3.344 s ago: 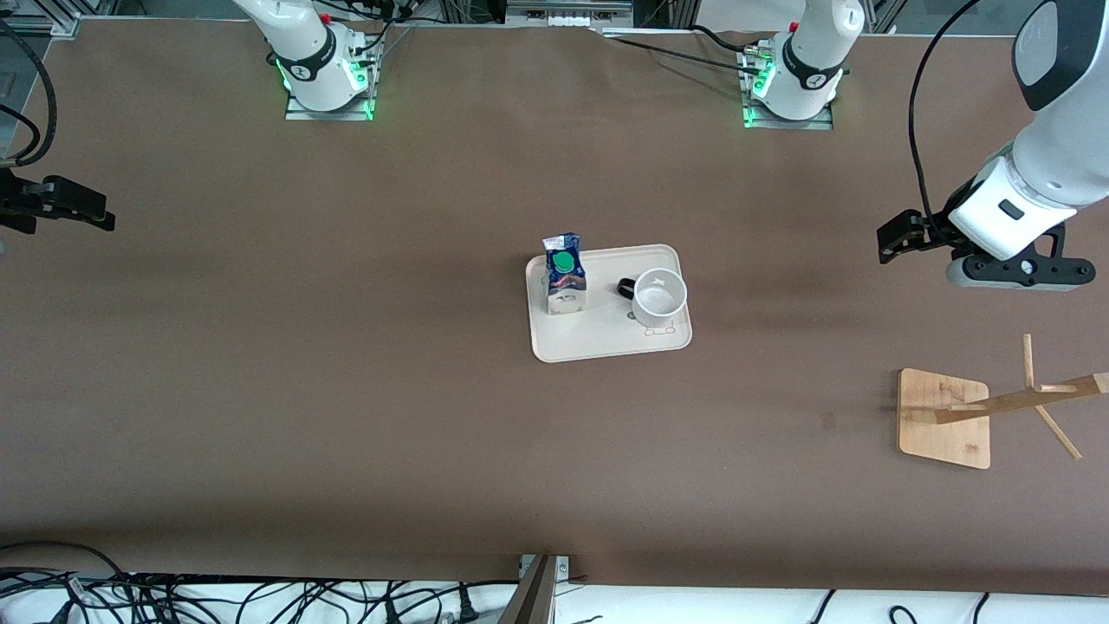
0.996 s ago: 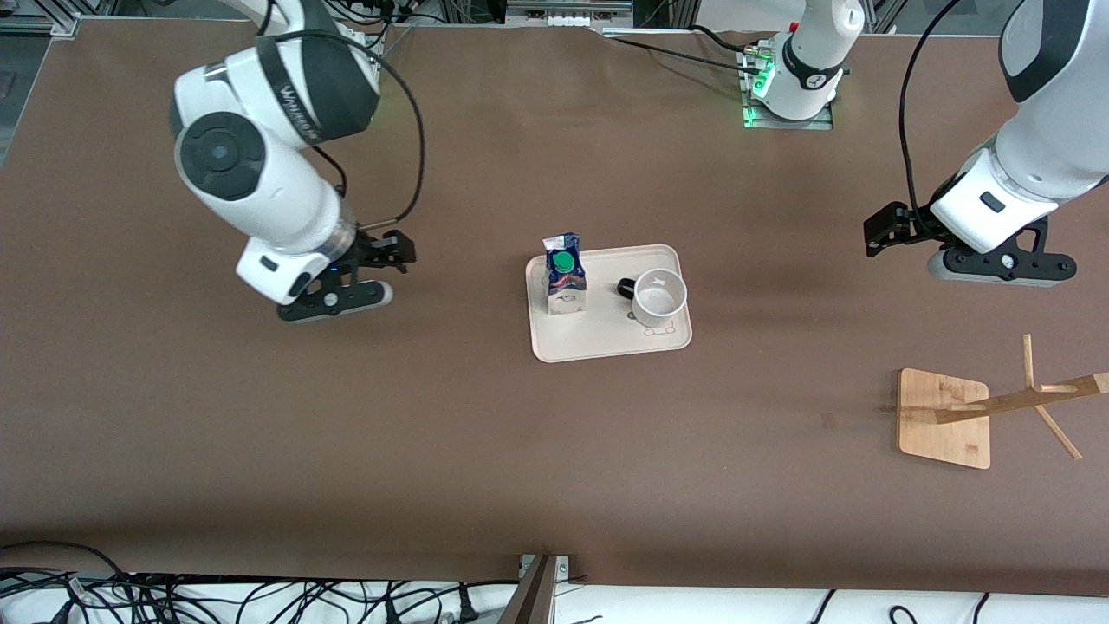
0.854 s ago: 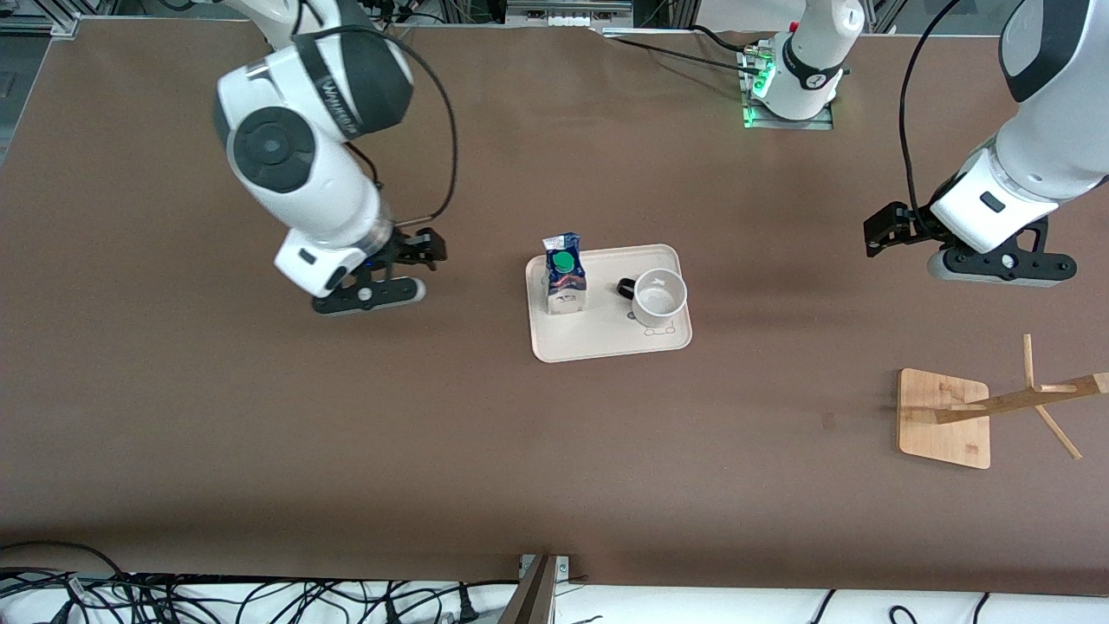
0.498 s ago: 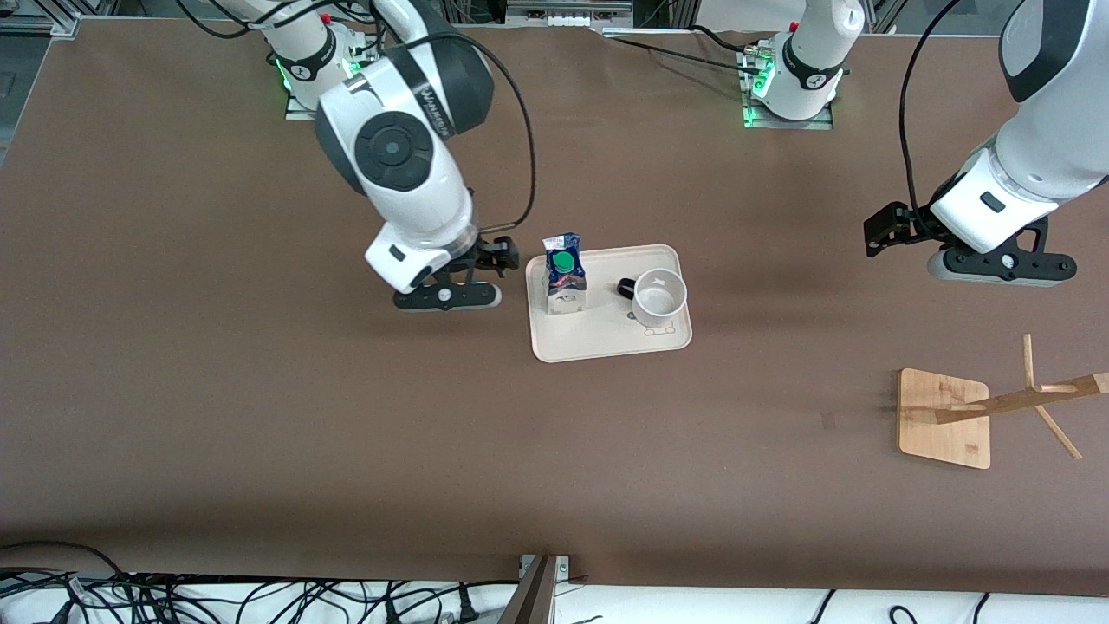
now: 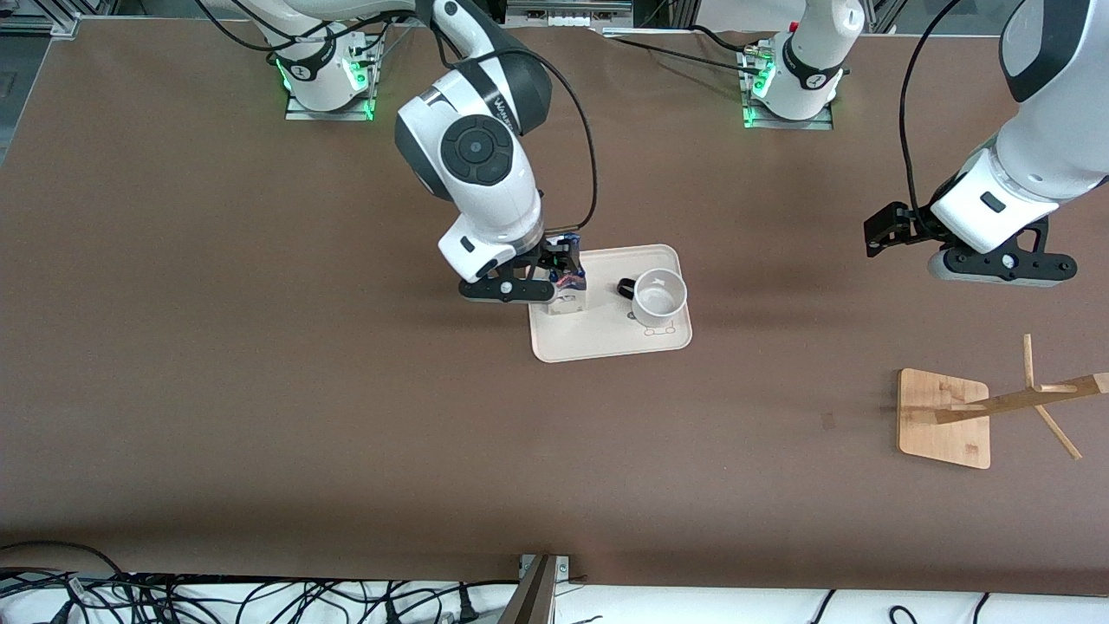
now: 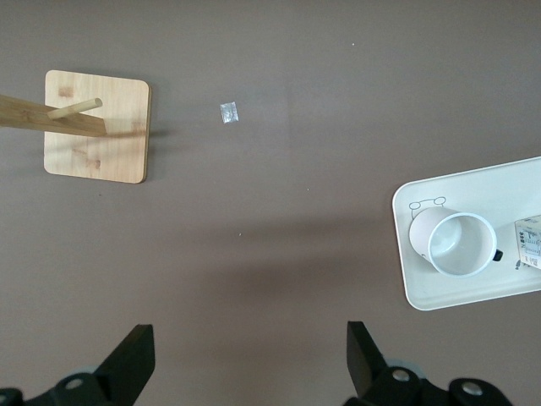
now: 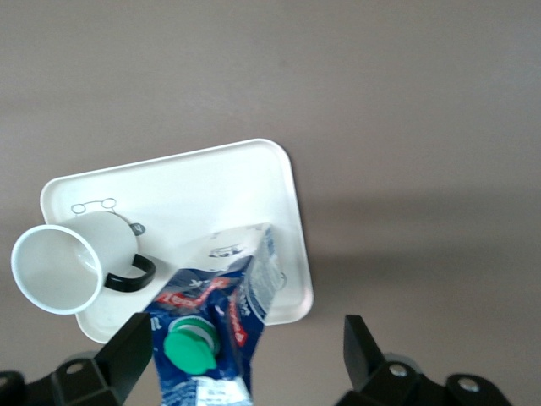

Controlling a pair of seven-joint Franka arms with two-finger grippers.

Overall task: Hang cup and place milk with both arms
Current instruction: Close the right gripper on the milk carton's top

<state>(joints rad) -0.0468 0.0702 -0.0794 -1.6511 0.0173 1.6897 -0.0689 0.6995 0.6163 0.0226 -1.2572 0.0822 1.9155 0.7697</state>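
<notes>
Robotics lab: bolted arm bases [image 5: 327, 82], loose cables [image 5: 217, 594].

Open right pincer [image 7: 245, 355] above milk [image 7: 211, 326] (green-capped), cup [image 7: 72, 262] on tray [image 7: 245, 182].

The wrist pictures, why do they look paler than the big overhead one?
Right wrist view: the tray and cup glare white, the table looks washed grey. Left wrist view: duller, a soft dark shadow crosses the table. Front view: even light, richer brown.
</notes>
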